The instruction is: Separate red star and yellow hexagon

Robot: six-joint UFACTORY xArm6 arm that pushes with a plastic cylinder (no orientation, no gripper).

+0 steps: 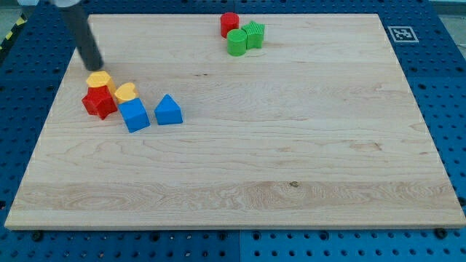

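The red star (pixel 98 102) lies near the view's left edge of the wooden board. The yellow hexagon (pixel 98 79) sits right above it and touches it. My tip (pixel 95 67) is at the end of the dark rod, just above the yellow hexagon, close to it or touching it. A yellow heart-like block (pixel 125 92) sits to the right of the red star, touching it.
A blue cube (pixel 134 115) and a blue triangular block (pixel 168 110) lie right of the red star. A red cylinder (pixel 230 24), a green cylinder (pixel 237 42) and a green ridged block (pixel 254 34) cluster at the view's top. The wooden board (pixel 291 160) rests on a blue pegboard.
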